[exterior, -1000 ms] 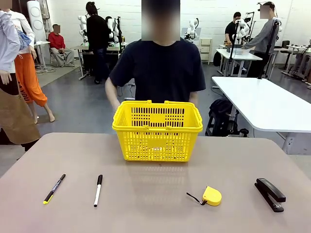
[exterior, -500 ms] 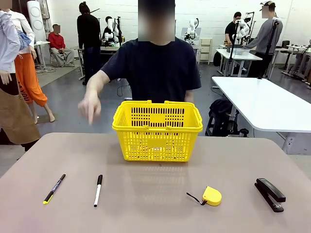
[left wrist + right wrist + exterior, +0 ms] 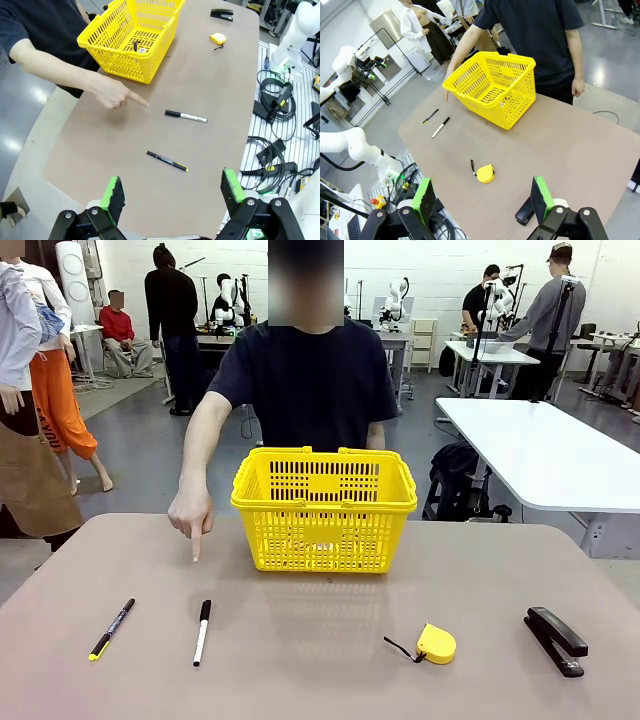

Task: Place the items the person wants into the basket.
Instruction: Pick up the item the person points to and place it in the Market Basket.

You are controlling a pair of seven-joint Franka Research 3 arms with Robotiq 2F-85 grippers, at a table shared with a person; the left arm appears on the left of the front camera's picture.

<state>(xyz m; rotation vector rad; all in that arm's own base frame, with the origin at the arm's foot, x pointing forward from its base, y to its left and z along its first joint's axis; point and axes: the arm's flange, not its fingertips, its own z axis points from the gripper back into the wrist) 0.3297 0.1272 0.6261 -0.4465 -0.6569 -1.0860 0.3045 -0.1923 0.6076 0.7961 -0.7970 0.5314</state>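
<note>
— Left tool (image 3: pixel 172 186)?
— Jaws wide, empty.
— On tabletop (image 3: pixel 320 680)?
— Near left, thin black pen with yellow end (image 3: pixel 112 628); then slim white marker with black cap (image 3: pixel 202 632), person's hand (image 3: pixel 190 512) pointing down just beyond; far middle, bright yellow plastic mesh basket (image 3: pixel 320 540).
— Right tool (image 3: pixel 483 194)?
— Likewise wide, empty.

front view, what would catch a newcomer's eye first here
The bright yellow basket at the far middle of the table, in front of the person, stands out most. Next is the person's hand, index finger pointing down at the table left of the basket, toward the white marker nearer the robot's side, with the black pen to its left.
</note>
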